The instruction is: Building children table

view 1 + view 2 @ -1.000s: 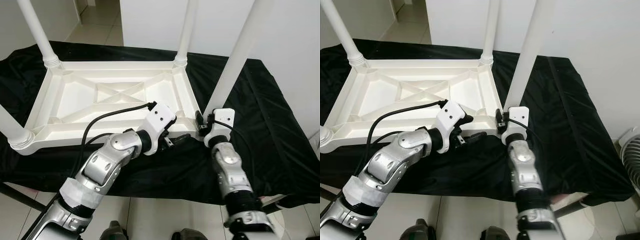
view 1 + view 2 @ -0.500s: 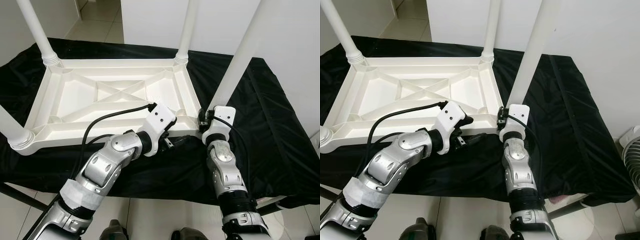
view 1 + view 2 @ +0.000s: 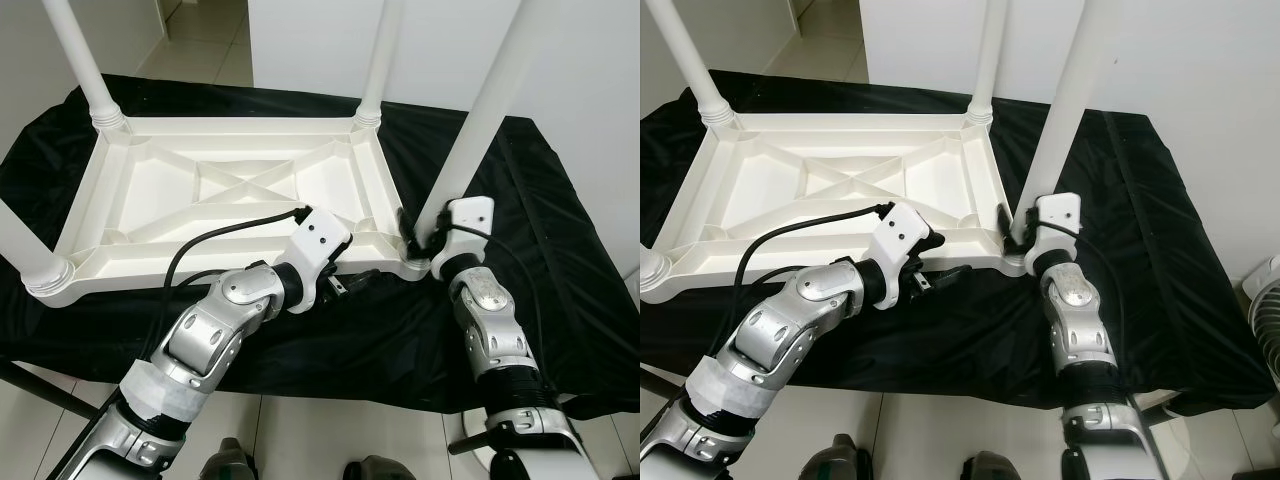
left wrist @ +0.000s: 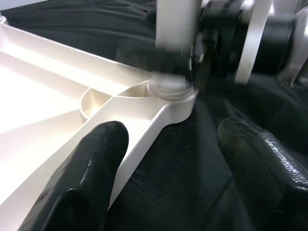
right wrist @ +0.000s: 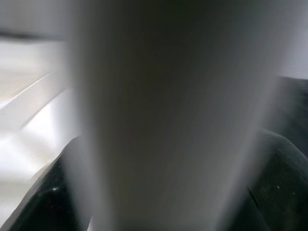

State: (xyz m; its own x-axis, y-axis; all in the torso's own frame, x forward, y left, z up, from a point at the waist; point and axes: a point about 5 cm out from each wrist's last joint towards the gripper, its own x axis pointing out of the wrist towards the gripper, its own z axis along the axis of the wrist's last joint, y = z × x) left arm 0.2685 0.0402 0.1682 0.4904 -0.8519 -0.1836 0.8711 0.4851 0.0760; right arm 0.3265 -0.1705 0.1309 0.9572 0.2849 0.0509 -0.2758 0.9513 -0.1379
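Both head views look steeply down on the upturned white table (image 3: 230,195) (nearly identical framing). The left wrist view sits close at its corner; the right wrist view, blurred, presses against a leg (image 5: 168,115).

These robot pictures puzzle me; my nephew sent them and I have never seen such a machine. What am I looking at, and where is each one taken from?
It is a humanoid robot with two silver arms, each ending in two black fingers. The two wide pictures come from cameras in its head, looking down at its own arms. The two close-ups come from small cameras on its wrists.

On a black cloth lies a white plastic children's table, upside down, its legs pointing up. The right gripper is open around the near right leg just above the corner socket where it sits; the right wrist picture shows that leg as a blurred white column. The left gripper rests by the table's near edge with its fingers apart, holding nothing. Its wrist camera looks past them at that corner.
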